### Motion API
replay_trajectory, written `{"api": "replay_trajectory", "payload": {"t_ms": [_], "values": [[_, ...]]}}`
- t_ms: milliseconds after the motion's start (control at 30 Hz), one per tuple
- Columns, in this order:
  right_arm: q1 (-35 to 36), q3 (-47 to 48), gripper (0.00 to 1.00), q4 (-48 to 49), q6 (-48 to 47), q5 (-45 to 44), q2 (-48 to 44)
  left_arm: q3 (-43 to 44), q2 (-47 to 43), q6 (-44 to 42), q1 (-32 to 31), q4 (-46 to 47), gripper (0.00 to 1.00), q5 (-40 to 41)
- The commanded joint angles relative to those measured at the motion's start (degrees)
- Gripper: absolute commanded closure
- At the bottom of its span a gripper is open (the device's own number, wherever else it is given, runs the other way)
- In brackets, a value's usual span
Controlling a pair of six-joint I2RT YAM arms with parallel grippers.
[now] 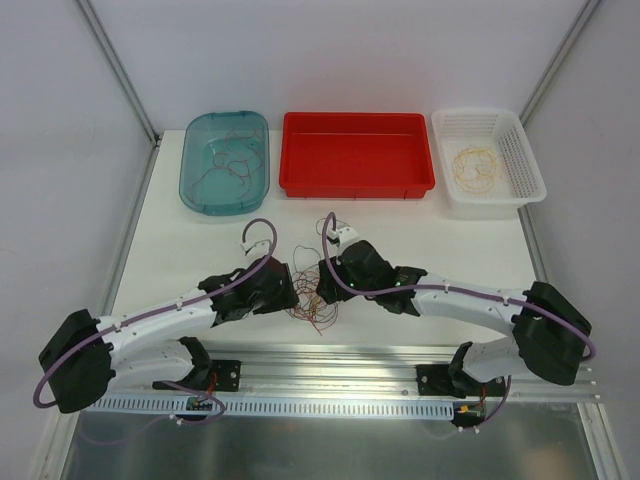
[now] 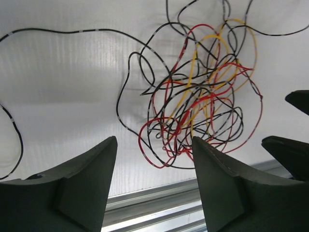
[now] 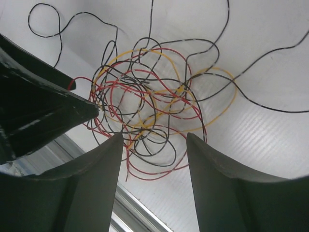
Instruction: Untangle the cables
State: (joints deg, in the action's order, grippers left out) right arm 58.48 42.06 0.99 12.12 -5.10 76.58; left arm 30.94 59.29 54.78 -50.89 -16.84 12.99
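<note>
A tangle of thin red, yellow and black cables point(image 1: 312, 300) lies on the white table near the front edge, between the two arms. It shows in the left wrist view point(image 2: 203, 96) and in the right wrist view point(image 3: 149, 101). My left gripper point(image 2: 154, 145) is open and empty, just short of the tangle's near side. My right gripper point(image 3: 153, 140) is open and empty, with its jaws either side of the tangle's lower loops, not touching. Loose black cable ends point(image 2: 63, 33) trail off to the left.
A teal bin point(image 1: 224, 160) at the back left holds thin wires. A red tray point(image 1: 357, 153) stands at the back middle. A white basket point(image 1: 487, 163) at the back right holds a yellow coil. A metal rail point(image 1: 340, 355) runs along the table's front edge.
</note>
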Motion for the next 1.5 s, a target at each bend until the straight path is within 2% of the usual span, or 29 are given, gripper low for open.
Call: {"api": "replay_trajectory", "payload": {"t_ms": [0, 133, 167, 300, 367, 433, 533, 567, 633, 800, 1000, 1167, 1267, 1400, 1467], "values": [[0.5, 3.6, 0.41, 5.6, -0.3, 3.2, 3.0, 1.3, 3.0, 0.2, 0.4, -0.6, 0.40, 0.6], [0.8, 4.7, 0.40, 7.7, 0.5, 4.7, 6.3, 2.1, 4.4, 0.2, 0.4, -0.5, 0.58, -0.4], [0.8, 4.8, 0.40, 8.3, 0.9, 4.7, 7.3, 2.1, 4.2, 0.2, 0.4, -0.3, 0.67, -0.6], [0.9, 5.7, 0.39, 10.2, 1.8, 7.7, 11.5, 2.1, 2.3, -0.2, 0.4, -0.1, 0.89, -1.0], [0.9, 5.8, 0.40, 11.0, 2.4, 8.2, 14.0, 2.3, 1.1, -0.8, 0.4, -0.1, 0.92, -1.4], [0.8, 6.0, 0.45, 11.4, 2.8, 8.6, 15.6, 2.3, 0.1, -1.0, 0.4, -0.1, 0.95, -1.7], [0.8, 5.7, 0.70, 9.8, 3.5, 6.2, 16.8, 2.2, -3.1, -1.3, 0.4, -0.1, 0.98, -1.5], [0.6, 5.5, 0.86, 9.1, 3.5, 5.5, 16.6, 2.2, -3.8, -1.6, 0.4, -0.2, 0.98, -1.4], [0.1, 4.7, 0.99, 6.4, 3.5, 1.2, 15.6, 2.3, -5.1, -2.7, 0.4, -0.2, 0.98, -1.3], [-4.1, 2.2, 0.99, -2.2, 4.7, -5.8, 9.7, 2.5, -9.1, -4.1, 1.4, -2.1, 1.00, 0.2], [-14.6, -4.8, 0.99, -9.0, 5.7, -7.3, -1.8, 2.5, -16.0, -6.4, 6.6, -7.7, 1.00, 3.1], [-18.7, -6.0, 0.99, -14.1, 2.8, -8.1, -11.5, 1.8, -19.6, -7.5, 10.6, -10.9, 1.00, 2.2], [-19.6, -5.0, 0.99, -17.7, 1.2, -9.1, -14.9, 1.5, -18.1, -7.2, 11.2, -11.4, 1.00, 1.1], [-19.8, -3.6, 0.99, -19.7, 0.5, -6.4, -17.0, 3.2, -12.7, -8.5, 11.2, -10.8, 1.00, -5.2], [-19.7, -2.2, 0.99, -20.5, 0.5, -5.0, -18.8, 3.7, -9.8, -8.9, 11.2, -10.8, 0.96, -6.4]]}}
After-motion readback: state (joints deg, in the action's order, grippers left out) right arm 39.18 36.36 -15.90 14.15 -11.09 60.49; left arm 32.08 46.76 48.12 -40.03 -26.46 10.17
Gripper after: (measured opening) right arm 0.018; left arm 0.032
